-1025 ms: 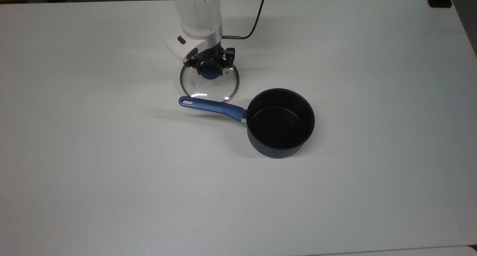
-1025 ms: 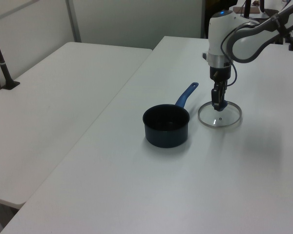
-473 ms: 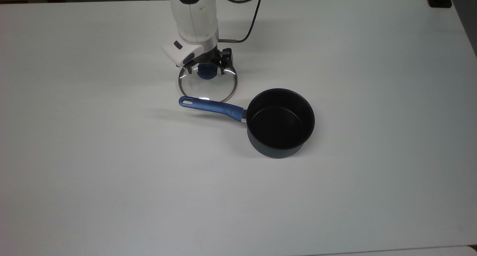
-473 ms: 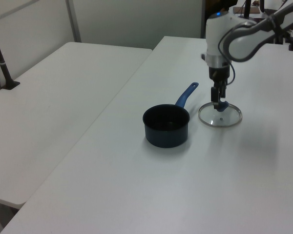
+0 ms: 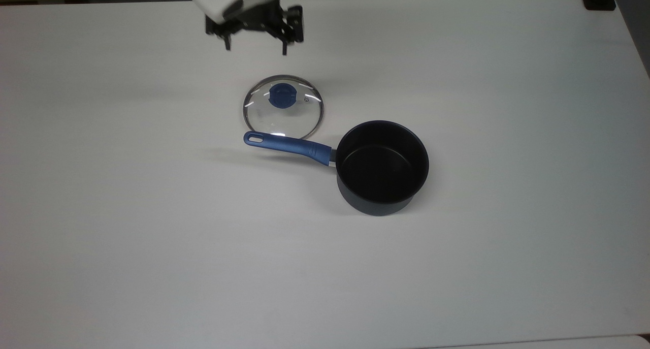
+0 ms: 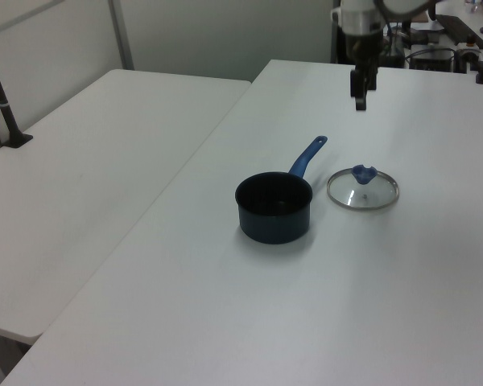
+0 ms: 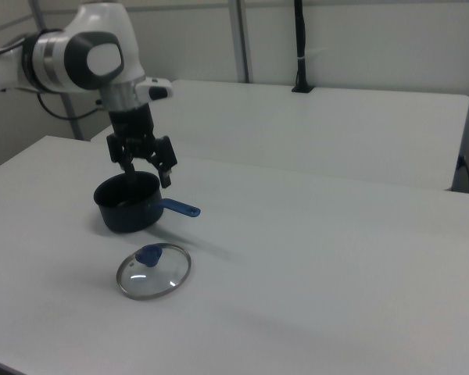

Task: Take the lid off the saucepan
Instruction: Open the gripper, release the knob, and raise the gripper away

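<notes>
Top view: end effector (image 5: pixel 255 46) now lifted clear of lid (image 5: pixel 283 106).

The lid (image 5: pixel 283 106) is off and lying flat on the white desk (image 5: pixel 152 237), blue knob up, clear glass with a steel rim. The saucepan (image 5: pixel 382 167) sits upright and open just beside it, its blue handle running along the lid's edge.

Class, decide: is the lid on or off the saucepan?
Off. The lid lies flat on the table beside the saucepan, whose dark interior is uncovered.
</notes>
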